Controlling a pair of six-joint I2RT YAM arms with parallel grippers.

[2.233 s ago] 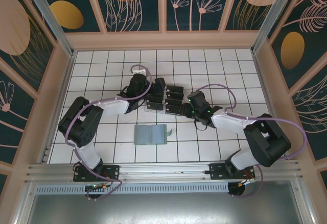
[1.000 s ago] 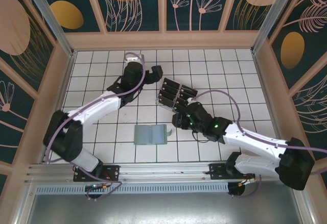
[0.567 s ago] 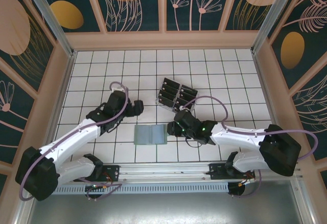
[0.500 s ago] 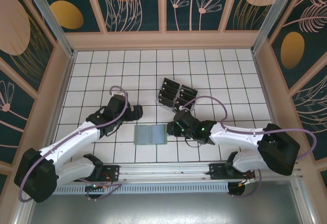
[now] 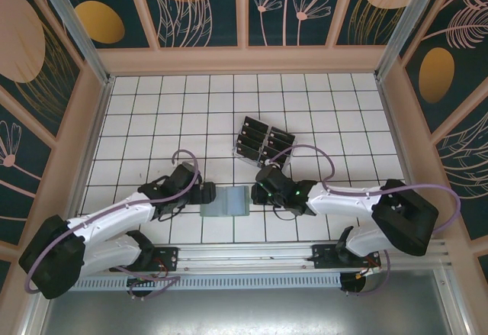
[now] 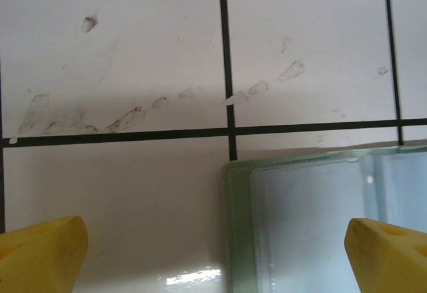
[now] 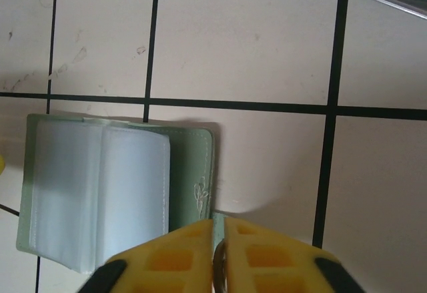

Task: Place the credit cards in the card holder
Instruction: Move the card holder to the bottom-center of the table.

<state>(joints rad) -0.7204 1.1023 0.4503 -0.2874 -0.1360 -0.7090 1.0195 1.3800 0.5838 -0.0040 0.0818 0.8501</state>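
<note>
1. The holder (image 5: pixel 226 202) lies open on the table (image 5: pixel 152 121) near its front edge. Its paler inside faces up, and the two grippers sit one at each end of it.
2. The right gripper (image 7: pixel 219 256) is at the holder's right edge. Its jaws are pressed together on what looks to us like a thin green flap of that edge. We judge that this grip is there to pin the soft holder, so it neither slides nor folds shut.
3. The left gripper (image 6: pixel 213 259) sits low over the table, just beside the holder's left edge. Its fingers (image 6: pixel 41 253) are spread wide with nothing between them. In the left wrist view, the holder's green edge and clear pockets lie just ahead, towards the right finger. We take this to be a stance for bracing or gripping that side.
4. The cards (image 5: pixel 258 138) stand in a clear rack (image 5: pixel 236 152) farther back, near the holder but not touching it. We see no card in the holder or in either gripper.
5. We judge the step in hand to be steadying the holder open, so the task itself is barely begun. One arm will need to go to the rack for a card while the other keeps its hold.
6. The holder is limp. A pull on one edge could drag it or fold it over, and a thin card may miss the pocket mouth.
</note>
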